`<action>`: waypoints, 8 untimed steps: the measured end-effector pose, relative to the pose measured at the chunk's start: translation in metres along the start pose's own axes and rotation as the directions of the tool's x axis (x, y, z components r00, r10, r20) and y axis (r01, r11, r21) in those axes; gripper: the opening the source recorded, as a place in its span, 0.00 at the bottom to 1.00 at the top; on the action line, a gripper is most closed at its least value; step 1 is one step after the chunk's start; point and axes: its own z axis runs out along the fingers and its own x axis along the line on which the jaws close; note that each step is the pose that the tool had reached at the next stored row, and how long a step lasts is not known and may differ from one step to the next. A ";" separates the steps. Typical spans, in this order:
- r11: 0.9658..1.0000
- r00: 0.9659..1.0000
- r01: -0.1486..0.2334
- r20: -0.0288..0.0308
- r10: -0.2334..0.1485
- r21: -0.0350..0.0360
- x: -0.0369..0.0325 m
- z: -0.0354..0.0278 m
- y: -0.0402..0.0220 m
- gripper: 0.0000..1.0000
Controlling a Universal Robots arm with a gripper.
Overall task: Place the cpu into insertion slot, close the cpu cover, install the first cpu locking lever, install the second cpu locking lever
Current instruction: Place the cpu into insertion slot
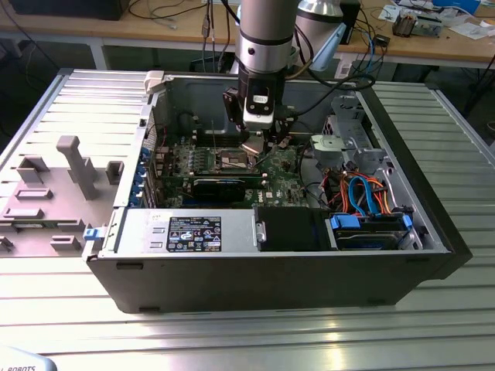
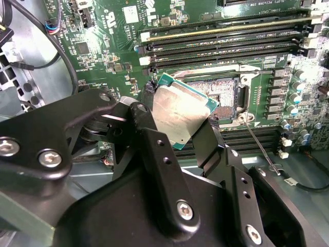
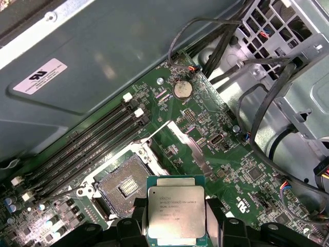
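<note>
Silvery-grey on top, the cpu is clamped by two opposite edges between the black fingers of the gripper, I think so that its underside touches nothing. It hangs in the air over the green circuit board, just beside the insertion slot and not yet seated in it. This slot lies uncovered, its dark centre bare, next to the long memory slots, apparently ready to receive the chip.

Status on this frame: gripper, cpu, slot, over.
Copy: gripper shut on cpu. Held above board beside insertion slot, not seated. Slot uncovered, nothing across it.
</note>
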 end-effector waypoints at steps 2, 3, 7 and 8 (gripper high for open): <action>1.000 1.000 -0.001 0.000 0.001 0.000 0.0000 0.0000 0.0000 0.54; 1.000 1.000 -0.002 0.000 0.002 0.000 0.0000 0.0001 0.0000 0.54; 1.000 1.000 -0.004 0.000 0.004 0.000 0.0000 0.0002 0.0000 0.54; 1.000 1.000 -0.004 0.000 0.004 0.000 0.0000 0.0002 0.0000 0.54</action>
